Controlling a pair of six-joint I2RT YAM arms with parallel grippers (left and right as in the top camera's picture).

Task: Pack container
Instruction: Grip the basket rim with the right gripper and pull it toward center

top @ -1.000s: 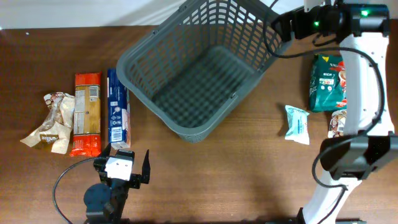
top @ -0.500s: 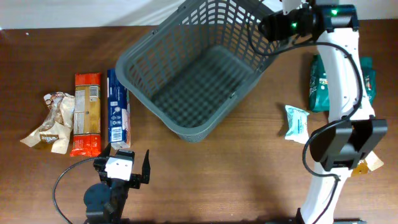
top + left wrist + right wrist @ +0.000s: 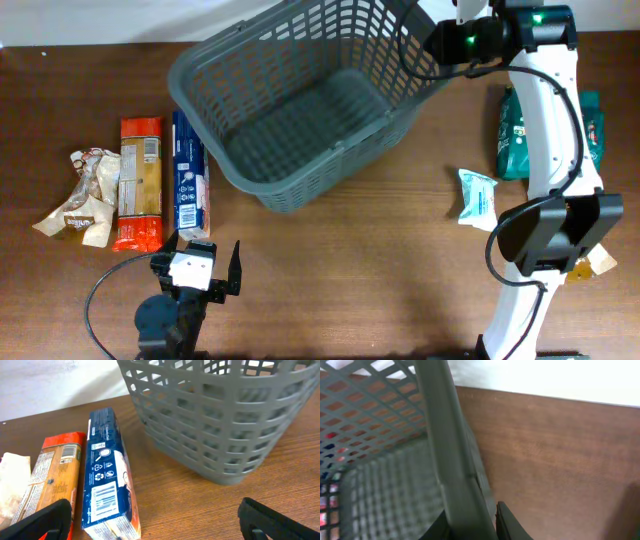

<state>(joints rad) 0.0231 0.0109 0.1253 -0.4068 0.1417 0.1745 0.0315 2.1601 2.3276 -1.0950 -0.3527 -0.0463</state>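
The container (image 3: 290,185) is a large dark grey lattice basket at the back of the table, tipped, with its right side raised. My right gripper (image 3: 442,42) is shut on its right rim. In the right wrist view the rim (image 3: 447,450) runs between the two fingers of that gripper (image 3: 470,522), which press it from both sides. My left gripper (image 3: 200,258) stands open near the front edge, pointing at the basket wall (image 3: 220,425). Nothing lies between the wide-apart fingers of the left gripper (image 3: 155,525). No packet shows inside the basket.
Left of the basket lie a blue box (image 3: 188,183), an orange packet (image 3: 140,185) and a crumpled beige wrapper (image 3: 85,195). On the right lie a white-teal pack (image 3: 478,198) and a green packet (image 3: 525,130), partly under the right arm.
My right gripper has shut on the basket's right rim. The basket has since shifted to the left and back, turning a little. The left arm has not moved.
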